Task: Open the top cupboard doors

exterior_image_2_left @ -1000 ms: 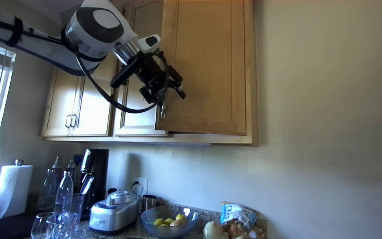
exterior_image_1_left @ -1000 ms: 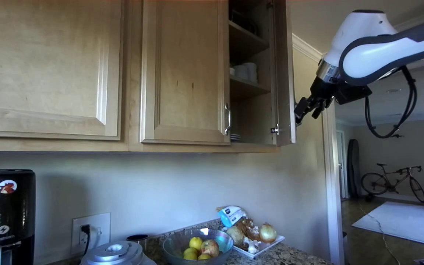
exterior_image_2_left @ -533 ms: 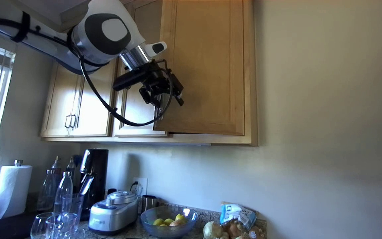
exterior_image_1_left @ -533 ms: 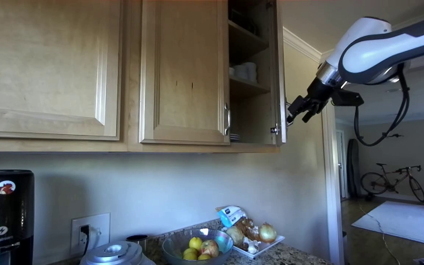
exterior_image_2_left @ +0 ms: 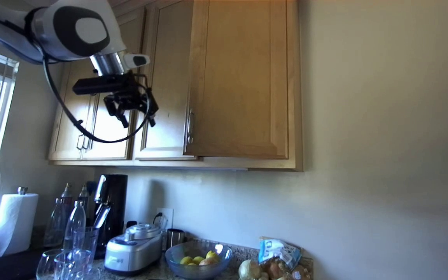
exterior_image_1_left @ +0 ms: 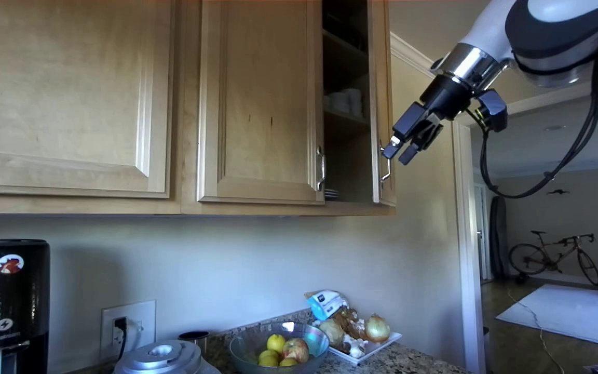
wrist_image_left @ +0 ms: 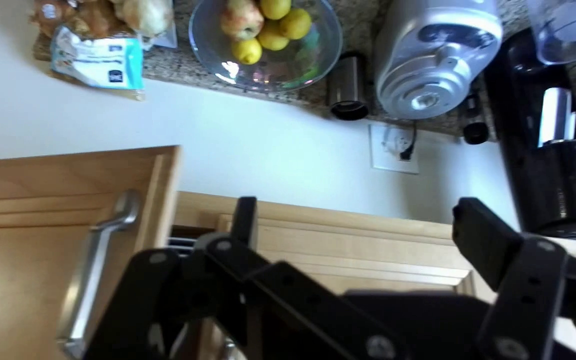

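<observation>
The top cupboard doors are light oak. One door stands swung out, seen in both exterior views point(exterior_image_1_left: 385, 78) point(exterior_image_2_left: 243, 85) and the wrist view point(wrist_image_left: 13, 280). The door beside it is shut point(exterior_image_1_left: 270, 104) point(exterior_image_2_left: 169, 105) point(wrist_image_left: 368, 245). The open door's silver handle point(exterior_image_1_left: 386, 169) point(exterior_image_2_left: 189, 126) point(wrist_image_left: 90, 280) is free. The shut door's handle point(exterior_image_1_left: 321, 169) shows in an exterior view. My gripper point(exterior_image_1_left: 398, 153) point(exterior_image_2_left: 138, 122) point(wrist_image_left: 358, 215) is open and empty. It hangs in front of the shut door, beside and apart from the open door's handle.
A wider shut oak door point(exterior_image_1_left: 65, 93) is alongside. Shelves with white cups point(exterior_image_1_left: 348, 101) show inside the cupboard. Below are a fruit bowl point(exterior_image_1_left: 242, 353), a silver appliance point(exterior_image_2_left: 132, 249), a black machine point(exterior_image_1_left: 8, 306), a bag with onions point(exterior_image_2_left: 280, 251) and glasses point(exterior_image_2_left: 86, 241).
My gripper has moved away from the open door's handle, toward the shut door's side. The open door has swung a little back toward closed, and its outer face now shows.
</observation>
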`<state>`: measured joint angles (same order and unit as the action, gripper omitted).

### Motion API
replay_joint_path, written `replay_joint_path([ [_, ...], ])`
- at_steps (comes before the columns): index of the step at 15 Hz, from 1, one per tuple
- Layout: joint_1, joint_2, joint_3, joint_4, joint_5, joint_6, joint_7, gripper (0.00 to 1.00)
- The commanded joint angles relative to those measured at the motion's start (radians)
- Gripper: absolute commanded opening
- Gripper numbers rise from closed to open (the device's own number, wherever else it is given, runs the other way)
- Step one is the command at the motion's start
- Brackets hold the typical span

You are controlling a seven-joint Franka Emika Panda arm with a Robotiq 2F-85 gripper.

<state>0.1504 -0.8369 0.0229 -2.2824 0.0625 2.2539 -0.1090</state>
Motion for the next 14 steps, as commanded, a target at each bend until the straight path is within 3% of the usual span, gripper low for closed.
replay_joint_path([
  [1, 0.046, 0.044, 0.069, -0.021, 0.029, 0.066, 0.011, 1.00],
  [4, 0.004, 0.154, 0.119, -0.005, -0.008, 0.208, 0.049, 1.00],
  [8, -0.059, 0.310, 0.135, 0.041, -0.057, 0.370, 0.099, 1.00],
  [14, -0.157, 0.448, 0.151, 0.131, -0.164, 0.445, 0.199, 1.00],
])
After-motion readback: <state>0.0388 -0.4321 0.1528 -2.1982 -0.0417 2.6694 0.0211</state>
